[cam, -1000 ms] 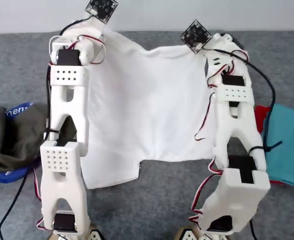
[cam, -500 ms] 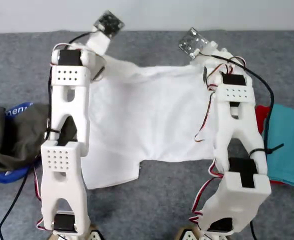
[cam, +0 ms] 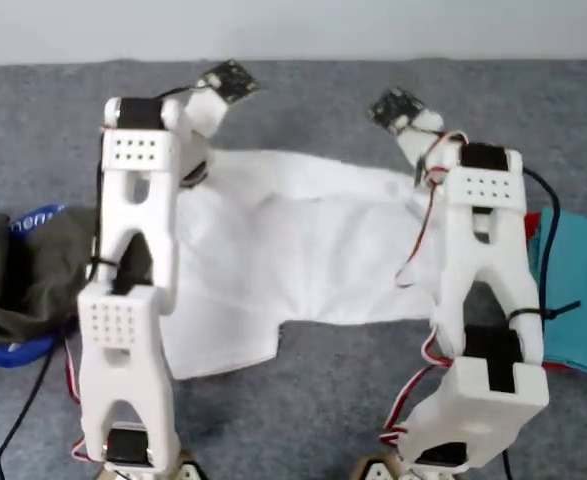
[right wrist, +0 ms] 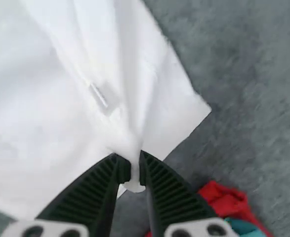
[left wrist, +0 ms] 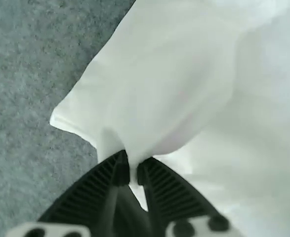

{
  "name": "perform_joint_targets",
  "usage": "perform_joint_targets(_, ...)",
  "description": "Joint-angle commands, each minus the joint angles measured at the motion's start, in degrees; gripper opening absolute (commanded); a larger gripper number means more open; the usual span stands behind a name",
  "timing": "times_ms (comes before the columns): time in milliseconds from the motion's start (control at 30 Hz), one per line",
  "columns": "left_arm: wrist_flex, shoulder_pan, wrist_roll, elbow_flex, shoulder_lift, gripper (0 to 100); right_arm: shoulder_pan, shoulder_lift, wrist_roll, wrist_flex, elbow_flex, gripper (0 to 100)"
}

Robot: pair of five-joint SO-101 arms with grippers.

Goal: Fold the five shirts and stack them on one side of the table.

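Progress of folding: a dark shirt [cam: 33, 265] and a blue shirt [cam: 13, 350] lie heaped, unfolded, at the table's [cam: 303, 400] left edge. The white shirt [cam: 293, 250] lies mid-table, its far corners pinched in the jaws of the left gripper [left wrist: 130, 169] and right gripper [right wrist: 131, 170], evidently mid-fold. A teal shirt [cam: 578, 290] over a red shirt [right wrist: 224, 205] appears stacked at right.

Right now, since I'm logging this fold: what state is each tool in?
Left tool: shut on the white shirt.
Right tool: shut on the same white shirt.
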Motion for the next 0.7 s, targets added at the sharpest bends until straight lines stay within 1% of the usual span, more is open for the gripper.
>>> perform_joint_targets(0,1.8,-0.1,-0.6,11.2,-11.8,1,1.6,-5.8,-0.5,5.2,-2.0,1.0)
perform_joint_targets(200,1.8,-0.1,-1.8,36.2,-26.5,1,4.5,-5.8,-0.3,9.7,-2.1,1.0)
perform_joint_targets(300,1.8,0.2,-1.9,46.0,-32.0,1,5.6,-5.8,2.8,11.6,-1.9,1.0)
perform_joint_targets(433,1.7,0.1,-1.9,55.6,-37.5,1,5.9,-5.6,5.1,14.0,-1.8,1.0)
perform_joint_targets(667,1.7,0.2,-1.9,67.2,-42.6,1,7.3,-5.3,9.0,17.0,-1.8,1.0)
